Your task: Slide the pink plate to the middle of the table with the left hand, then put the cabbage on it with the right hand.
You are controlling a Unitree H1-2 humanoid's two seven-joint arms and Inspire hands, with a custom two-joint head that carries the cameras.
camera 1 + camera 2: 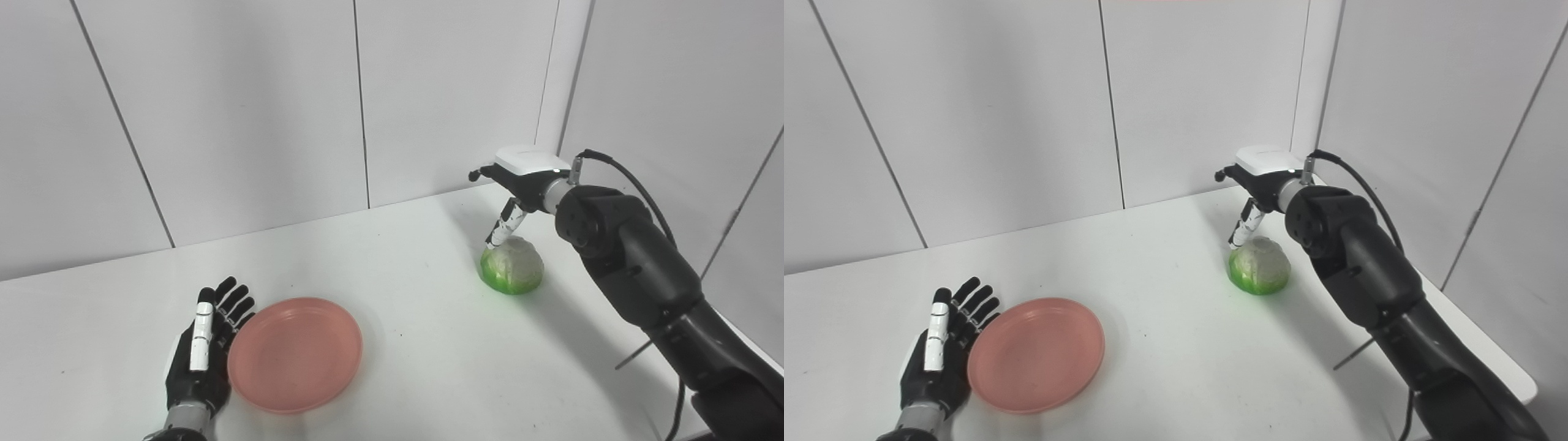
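The pink plate [295,353] lies empty on the white table [398,294], near its front left. My left hand [205,340] rests flat and open beside the plate's left rim, fingers pointing away from me and touching or almost touching the rim. The cabbage [512,265], pale on top and bright green below, sits on the table at the right. My right hand [517,184] hovers just above and behind it, fingers spread, one finger [503,228] pointing down to the cabbage's top left. Nothing is held.
White panelled walls close off the back and the right side, meeting in a corner behind the cabbage. The table's right edge [1513,367] runs under my right arm. A black cable [637,184] loops over the right wrist.
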